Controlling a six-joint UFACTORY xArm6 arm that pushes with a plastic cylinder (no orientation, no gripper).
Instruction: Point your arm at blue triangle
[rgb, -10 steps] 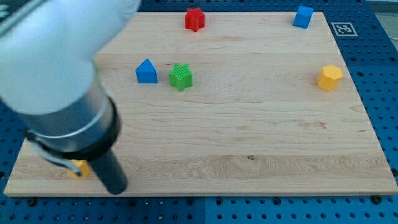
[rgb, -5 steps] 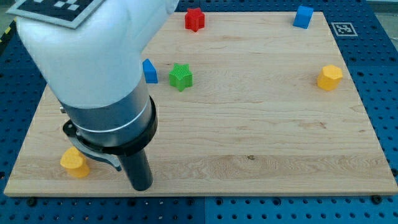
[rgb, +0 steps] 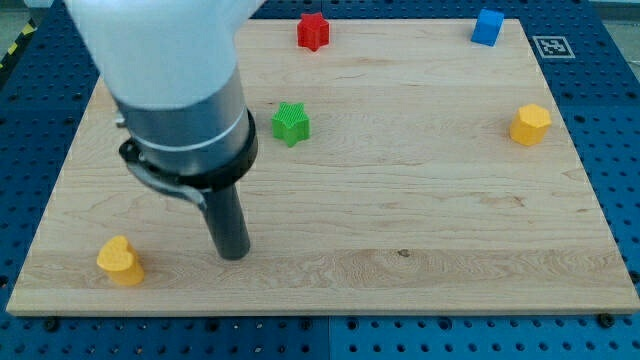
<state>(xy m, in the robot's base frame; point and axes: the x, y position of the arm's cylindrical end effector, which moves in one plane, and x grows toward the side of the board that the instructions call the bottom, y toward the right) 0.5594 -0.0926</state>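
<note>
- My tip (rgb: 235, 254) is resting on the wooden board (rgb: 420, 220), in the lower part of the view's left half; I have no jaws, only a straight dark rod, so there is nothing to be apart or together.
- The blue triangle is not showing: my arm's wide grey and white body (rgb: 180, 90) is covering the upper left of the board, and the block may be lying hidden behind it, though I cannot tell.
- A yellow block (rgb: 120, 260), with a rounded, perhaps heart-like outline, is sitting near the board's lower left corner, to the view's left of my tip and apart from it.
- A green star-shaped block (rgb: 291, 124) is standing just to the view's right of my arm's body, well above my tip.
- A red star-like block (rgb: 313, 31) is sitting at the board's top edge.
- A blue cube (rgb: 488, 27) is lying near the top right corner.
- A yellow hexagonal block (rgb: 530, 125) is sitting near the right edge.
</note>
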